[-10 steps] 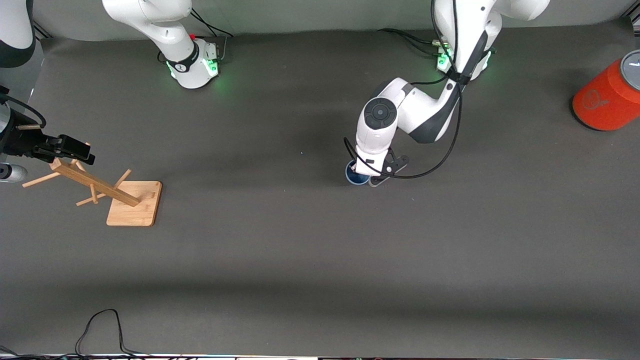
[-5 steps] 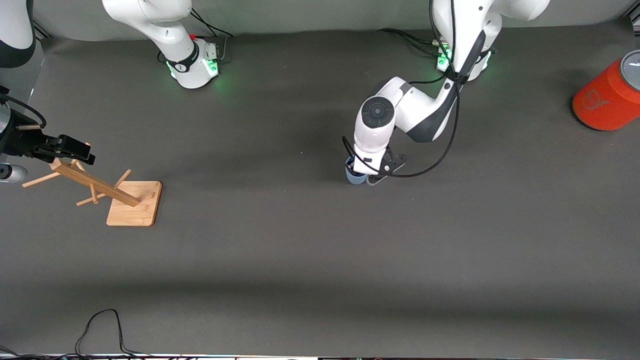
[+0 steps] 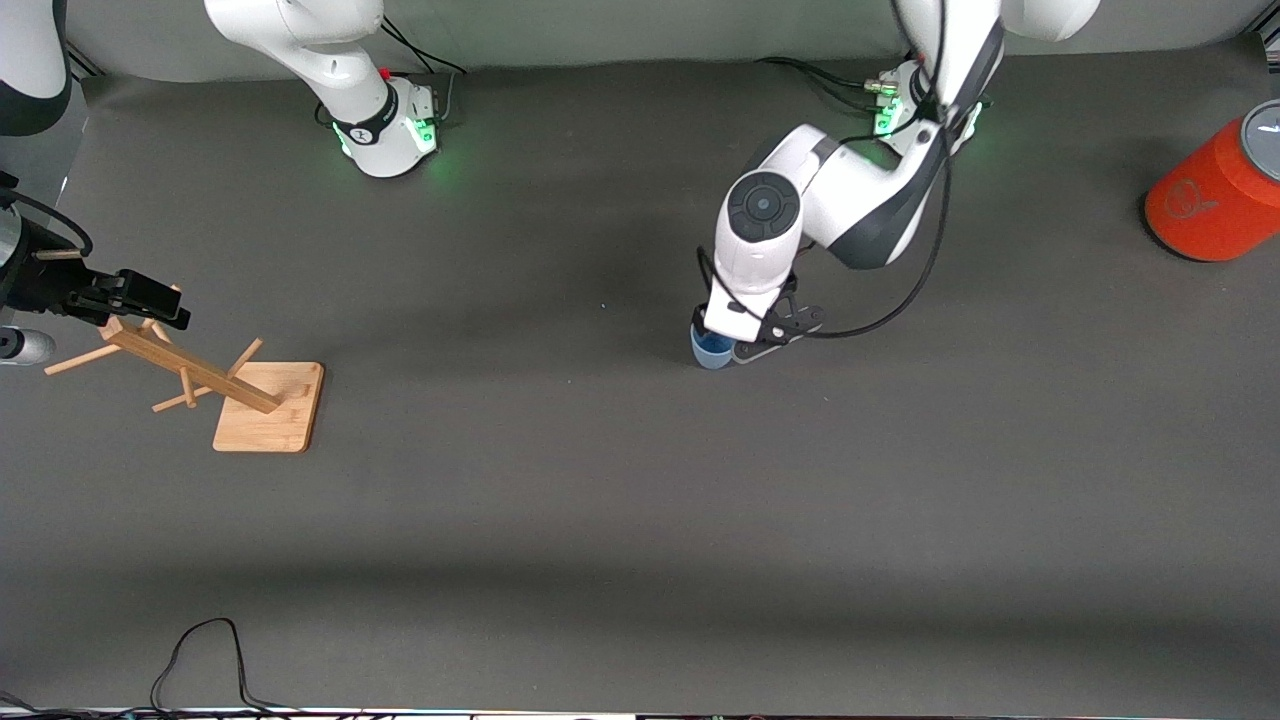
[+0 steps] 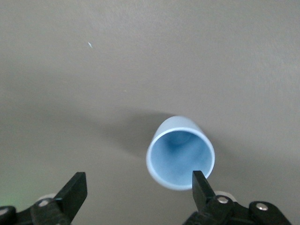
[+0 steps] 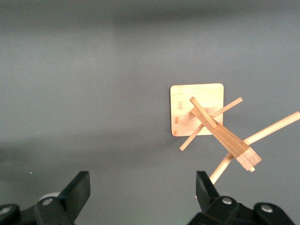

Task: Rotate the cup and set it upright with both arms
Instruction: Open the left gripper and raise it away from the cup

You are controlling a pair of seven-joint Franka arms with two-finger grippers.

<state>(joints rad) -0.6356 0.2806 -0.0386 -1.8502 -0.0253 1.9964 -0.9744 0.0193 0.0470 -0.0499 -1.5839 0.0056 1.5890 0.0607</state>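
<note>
Standing upright on the table (image 3: pixel 620 500), mouth up, the cup (image 4: pixel 180 152) sits near the middle, toward the left arm's end. We see the left gripper (image 4: pixel 137 190) above it, fingers apart, gripping nothing. We see the right gripper (image 5: pixel 143 190) waiting over the wooden rack (image 5: pixel 211 124), fingers apart and empty.

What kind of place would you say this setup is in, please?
Probably a robotics lab test bench: two white arms bolted to a grey-covered table, with only practice props on it, namely a pale-blue cup, a wooden peg rack and an orange-red canister.
</note>
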